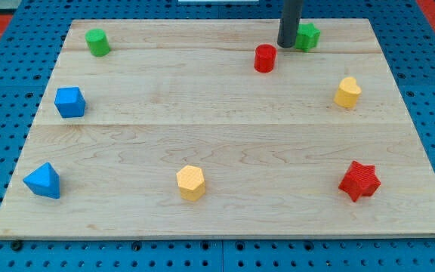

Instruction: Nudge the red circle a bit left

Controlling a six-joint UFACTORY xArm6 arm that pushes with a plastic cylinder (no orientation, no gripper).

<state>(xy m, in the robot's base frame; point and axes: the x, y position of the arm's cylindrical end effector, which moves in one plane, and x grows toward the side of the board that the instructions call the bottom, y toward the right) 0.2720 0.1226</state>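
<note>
Red cylinder-shaped block, the task's red circle point(264, 58), stands on the pale wooden tabletop point(225, 143) at about the 12 o'clock position, slightly toward 1 o'clock, near the view's top edge. My tip point(287, 44), the lower end of the straight dark rod, sits just beside the red circle, at roughly 1 to 2 o'clock from it. A narrow gap may separate the two; contact cannot be confirmed. The rod carries no hand, so no open or closed state applies, and nothing is clamped.

Status, as a judgement: the tip is placed on the view's right of the red circle, which is the correct side for a leftward push. The nudge itself appears not yet done. Remaining work: bring the tip level with the block's centre, then drive it a short way toward 9 o'clock. The tip sits slightly high, so a push from here may send the block down-left instead of straight left.

Other blocks:
- green block point(306, 35), just behind the rod at its 3 o'clock, shape partly hidden
- green cylinder point(97, 42) at 10 to 11 o'clock
- blue cube-like block point(70, 102) at 9 o'clock
- blue pyramid-like block point(43, 180) at 8 o'clock
- yellow hexagonal block point(190, 182) at 6 o'clock
- red star point(359, 180) at 4 o'clock
- yellow rounded block point(347, 92) at 2 to 3 o'clock

No brand, label or readable writing is visible anywhere.
</note>
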